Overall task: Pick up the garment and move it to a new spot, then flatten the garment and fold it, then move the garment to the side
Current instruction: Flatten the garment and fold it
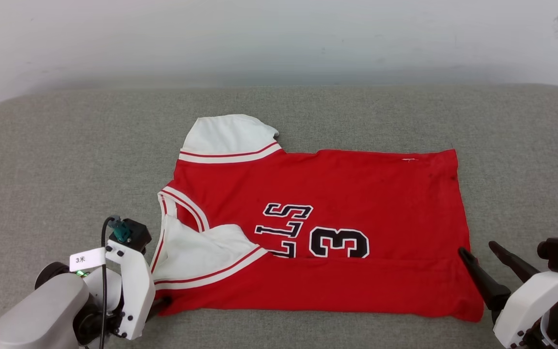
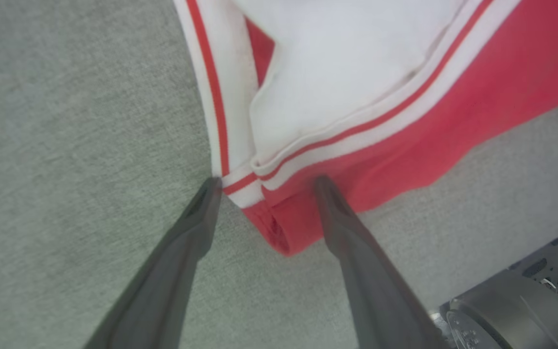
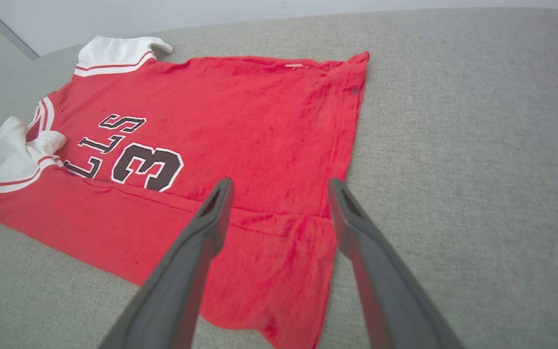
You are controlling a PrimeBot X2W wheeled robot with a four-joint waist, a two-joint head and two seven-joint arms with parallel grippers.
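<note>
Now the shirt (image 1: 337,194) lies long-axis left to right across mid-frame, my left gripper (image 2: 267,180) spread and empty astride its lower-left corner, my right gripper (image 1: 476,247) likewise spread and empty beside its lower-right corner.

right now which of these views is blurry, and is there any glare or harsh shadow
Head view: even soft light, no glare, the garment sharp. Left wrist view: the softest, with the trim close up and the fingers of the left hand blurred toward the bottom edge. Right wrist view: print crisp, fingers of the right hand blurred low down.
</note>
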